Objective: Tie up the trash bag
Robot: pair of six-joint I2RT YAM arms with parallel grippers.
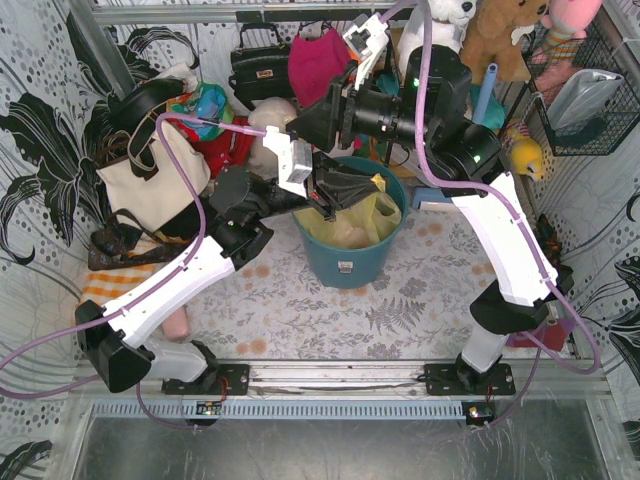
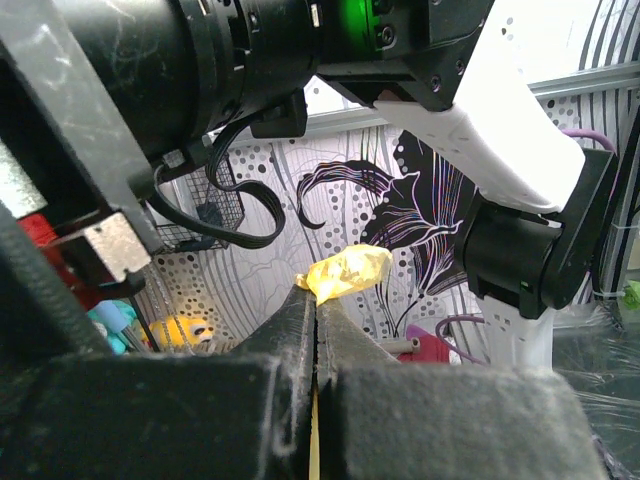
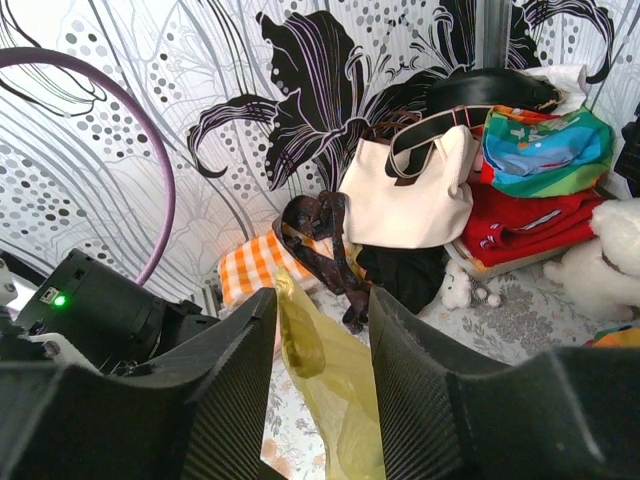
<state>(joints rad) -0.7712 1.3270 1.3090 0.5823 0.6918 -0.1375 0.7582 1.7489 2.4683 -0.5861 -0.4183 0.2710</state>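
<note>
Crowded table here. Along the back wall there's a heap of clutter: a cream tote bag (image 1: 150,175) on the left, a black handbag (image 1: 260,65) behind it, red cloth (image 3: 520,225) and soft toys (image 1: 500,30), and a wire basket (image 1: 585,100) hanging on the right with a yellow duck (image 1: 525,155) below it. An orange checked cloth (image 3: 245,270) lies by the tote.

In the middle stands the blue bin (image 1: 345,262), and both arms crowd over its mouth, so a good part of the opening is hidden from above. The right arm's dark wrist (image 1: 400,110) hangs across the back of it, and a purple cable (image 1: 190,180) loops over the left arm.

The trash bag (image 1: 350,232) sits inside the bin, thin yellow-green plastic, crinkled, with the rim bare on the right.

The left gripper (image 2: 316,300) has its jaws pressed tight together, pinching a crumpled tuft of the yellow plastic at the very tips. The right gripper (image 3: 322,320) has its jaws spread, with a loose strip of the bag between them, lying nearer one finger. Whether it touches that finger, I can't tell.
</note>
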